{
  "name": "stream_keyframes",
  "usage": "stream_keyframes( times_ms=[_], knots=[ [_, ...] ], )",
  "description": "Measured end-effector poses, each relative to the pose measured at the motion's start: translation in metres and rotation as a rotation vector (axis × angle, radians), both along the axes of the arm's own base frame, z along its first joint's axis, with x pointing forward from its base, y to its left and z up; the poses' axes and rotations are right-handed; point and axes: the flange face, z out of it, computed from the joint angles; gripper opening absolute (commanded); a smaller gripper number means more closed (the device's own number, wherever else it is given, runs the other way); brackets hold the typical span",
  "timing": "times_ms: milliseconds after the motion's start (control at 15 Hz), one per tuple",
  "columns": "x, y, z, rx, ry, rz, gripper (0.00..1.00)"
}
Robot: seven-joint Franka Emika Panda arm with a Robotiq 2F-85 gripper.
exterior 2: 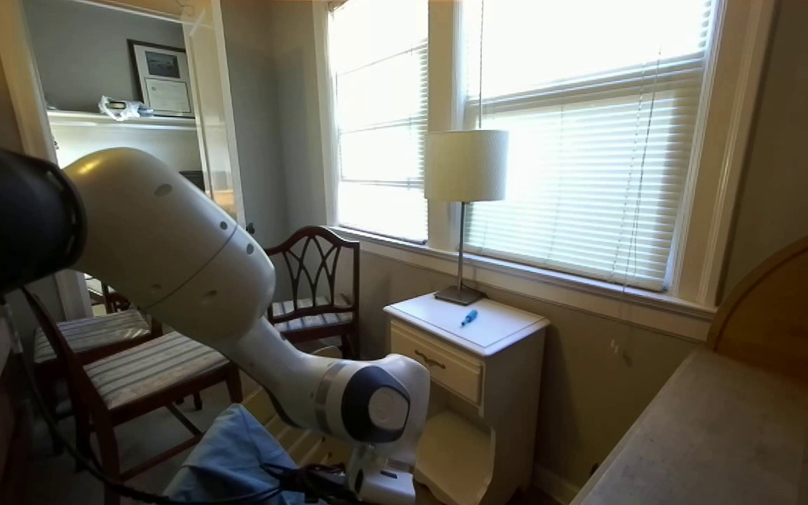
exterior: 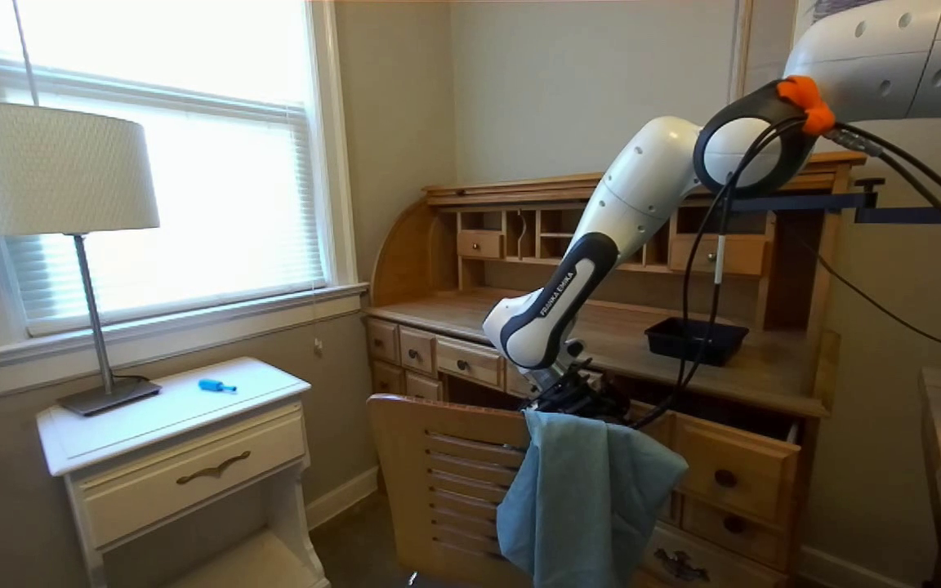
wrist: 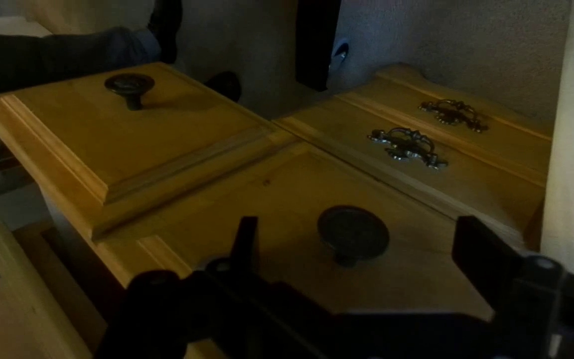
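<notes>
Hand [wrist: 357, 222] spread wide, nothing gripped. Dark round knob [wrist: 353, 230] on drawer front [wrist: 267, 204] lies between the two fingers [wrist: 245, 244] in wrist view, gap showing either side; how far ahead, unclear. Next drawer [wrist: 182, 127], with similar knob [wrist: 130, 85], juts out at left of that view. In an exterior view, blue cloth [exterior: 585, 490] hangs over chair back [exterior: 401, 465] near the hand.

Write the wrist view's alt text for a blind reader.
The open gripper faces a dark round knob on a wooden drawer front, seen between its fingers. Another knob and a person's leg show at upper left, two ornate metal handles at right.
</notes>
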Motion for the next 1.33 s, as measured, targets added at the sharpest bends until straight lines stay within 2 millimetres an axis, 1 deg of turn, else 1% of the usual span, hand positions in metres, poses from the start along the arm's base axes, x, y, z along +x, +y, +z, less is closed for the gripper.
stream_keyframes(
  times_ms=[133,200,333,400,533,667,733,800,867,1067,1333],
  knots=[
    [-0.005,-0.003,-0.003,-0.011,0.015,-0.030,0.59],
    [-0.007,-0.004,-0.004,-0.017,0.023,-0.041,0.50],
    [-0.010,-0.004,-0.007,-0.025,0.029,-0.053,0.38],
    [-0.010,-0.003,-0.007,-0.029,0.030,-0.058,0.30],
    [-0.011,-0.003,-0.009,-0.032,0.023,-0.063,0.17],
    [-0.010,-0.003,-0.011,-0.034,0.010,-0.066,0.07],
    [-0.011,-0.004,-0.013,-0.037,0.009,-0.071,0.07],
    [-0.012,-0.004,-0.014,-0.041,0.008,-0.077,0.02],
    [-0.013,-0.005,-0.016,-0.042,0.010,-0.079,0.00],
    [-0.018,-0.006,-0.024,-0.043,0.012,-0.069,0.00],
    [-0.017,0.007,-0.026,-0.048,0.018,-0.003,0.01]
  ],
)
